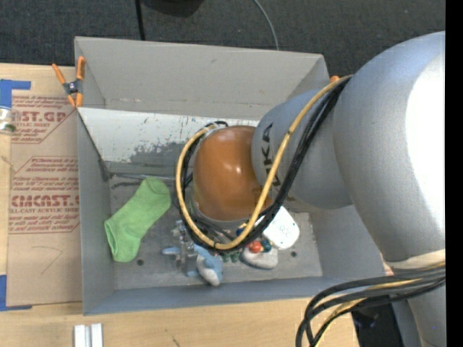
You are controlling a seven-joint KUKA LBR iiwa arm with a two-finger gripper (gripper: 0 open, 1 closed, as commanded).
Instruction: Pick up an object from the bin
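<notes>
My gripper (184,249) is low in the bin near its front wall, below the orange cover on the wrist. A pale blue and white thing (210,267) lies right beside it on the floor, touching or nearly touching it. A green sock (137,217) lies crumpled to the left of the gripper, a short gap away. To the right sits a white thing with red and green parts (260,254).
A white rounded thing (283,230) lies at the right, partly under the arm. The arm and its cables cover the middle and right of the bin. Bare floor shows at the back left and in the front left corner.
</notes>
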